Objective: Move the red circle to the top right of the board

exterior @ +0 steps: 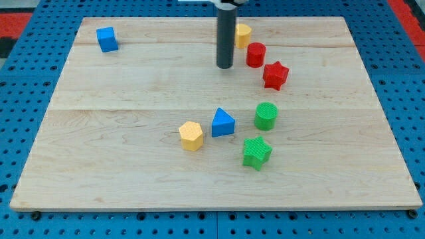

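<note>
The red circle [255, 54] stands near the top middle of the wooden board [133, 133]. My tip [224, 66] rests on the board just left of it, a small gap between them. A yellow block [243, 34] sits above the red circle, partly hidden behind the rod. A red star [275, 75] lies just below and right of the red circle.
A blue cube [106, 39] sits at the top left. A green circle [265, 115], a blue triangle [222, 123], a yellow hexagon [190, 135] and a green star [256, 152] cluster in the lower middle.
</note>
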